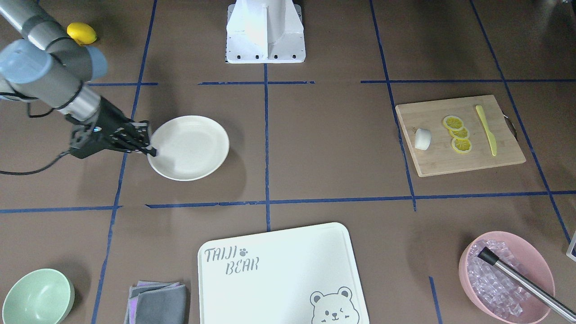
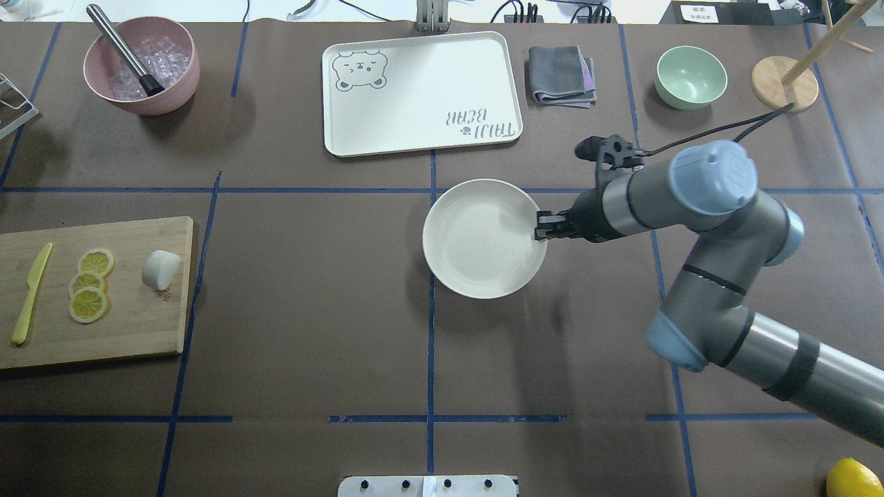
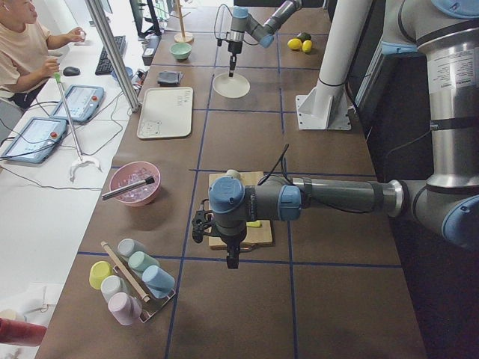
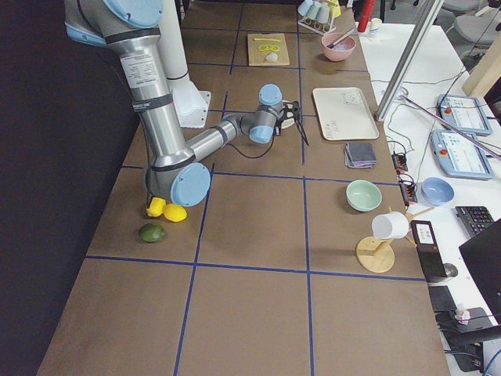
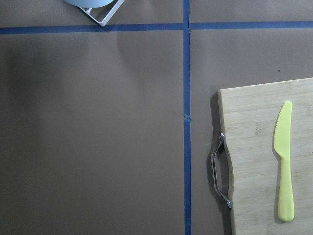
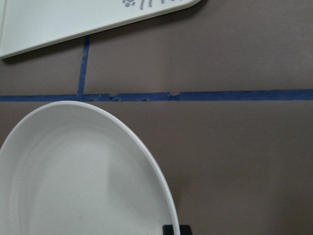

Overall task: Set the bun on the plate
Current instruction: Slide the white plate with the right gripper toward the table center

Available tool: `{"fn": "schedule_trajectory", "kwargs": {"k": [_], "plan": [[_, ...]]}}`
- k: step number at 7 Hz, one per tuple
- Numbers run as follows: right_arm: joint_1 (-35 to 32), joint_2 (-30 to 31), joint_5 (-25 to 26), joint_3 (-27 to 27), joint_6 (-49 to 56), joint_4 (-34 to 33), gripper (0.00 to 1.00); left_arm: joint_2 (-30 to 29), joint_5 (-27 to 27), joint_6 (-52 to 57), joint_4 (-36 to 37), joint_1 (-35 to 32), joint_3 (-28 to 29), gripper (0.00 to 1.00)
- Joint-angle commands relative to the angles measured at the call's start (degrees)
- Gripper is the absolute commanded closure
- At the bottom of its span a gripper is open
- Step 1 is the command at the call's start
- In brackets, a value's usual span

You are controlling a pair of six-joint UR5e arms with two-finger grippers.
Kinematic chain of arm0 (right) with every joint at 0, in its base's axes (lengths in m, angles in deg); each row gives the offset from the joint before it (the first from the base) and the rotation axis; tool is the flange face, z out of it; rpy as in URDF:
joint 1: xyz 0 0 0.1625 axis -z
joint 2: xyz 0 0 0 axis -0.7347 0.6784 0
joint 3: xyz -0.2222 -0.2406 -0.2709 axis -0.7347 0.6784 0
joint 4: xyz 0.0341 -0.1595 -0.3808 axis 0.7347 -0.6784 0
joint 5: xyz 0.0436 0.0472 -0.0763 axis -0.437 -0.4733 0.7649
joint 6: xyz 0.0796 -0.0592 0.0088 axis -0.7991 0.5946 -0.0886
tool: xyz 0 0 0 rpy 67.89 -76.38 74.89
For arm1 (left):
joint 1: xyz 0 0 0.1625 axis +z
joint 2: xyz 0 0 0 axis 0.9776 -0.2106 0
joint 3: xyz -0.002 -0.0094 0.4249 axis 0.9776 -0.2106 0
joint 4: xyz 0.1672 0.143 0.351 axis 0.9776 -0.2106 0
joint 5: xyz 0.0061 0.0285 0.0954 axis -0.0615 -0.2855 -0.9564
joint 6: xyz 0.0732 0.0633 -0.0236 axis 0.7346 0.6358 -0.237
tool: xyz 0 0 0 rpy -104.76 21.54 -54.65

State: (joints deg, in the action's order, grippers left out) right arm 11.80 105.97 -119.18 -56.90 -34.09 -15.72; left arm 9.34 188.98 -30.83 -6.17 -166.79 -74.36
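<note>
The bun (image 1: pixel 422 139) (image 2: pixel 160 268), a small white lump, lies on the wooden cutting board (image 1: pixel 463 166) (image 2: pixel 131 331) beside three lemon slices (image 1: pixel 459 133) and a yellow knife (image 5: pixel 284 161). Across the table, near its middle, the cream plate (image 1: pixel 193 148) (image 2: pixel 476 241) (image 6: pixel 73 186) is held up off the table, bare. My right gripper (image 1: pixel 151 150) (image 2: pixel 541 229) is at the plate's rim, its fingers closed on the edge. My left gripper (image 3: pixel 233 260) hangs beside the board's handle end; whether it is open or shut I cannot tell. The bun is outside the left wrist view.
A white bear-printed board (image 1: pixel 279 270) lies at the operators' side, with a folded grey cloth (image 1: pixel 157 301) and a mint-green bowl (image 1: pixel 36 297) beside it. A pink bowl of ice (image 1: pixel 506 274) holds a metal tool. A lemon (image 1: pixel 81 33) lies behind the right arm.
</note>
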Motion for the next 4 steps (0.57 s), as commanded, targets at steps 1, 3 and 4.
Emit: {"fn": "schedule_trajectory", "kwargs": {"k": [1,3,4], "plan": [[5.2,-6.6,6.8,3.6,-4.2,-4.9,0.99,0.0,0.0,0.0,0.0,0.0,0.1,0.00],[6.5,-6.8,6.9,4.2,-5.4,-4.8,0.87,0.0,-0.1,0.0,0.0,0.0,0.2,0.00],[6.5,-6.8,6.8,4.3,-8.3,-4.6,0.64,0.0,0.0,0.1,0.0,0.0,0.1,0.00]]}}
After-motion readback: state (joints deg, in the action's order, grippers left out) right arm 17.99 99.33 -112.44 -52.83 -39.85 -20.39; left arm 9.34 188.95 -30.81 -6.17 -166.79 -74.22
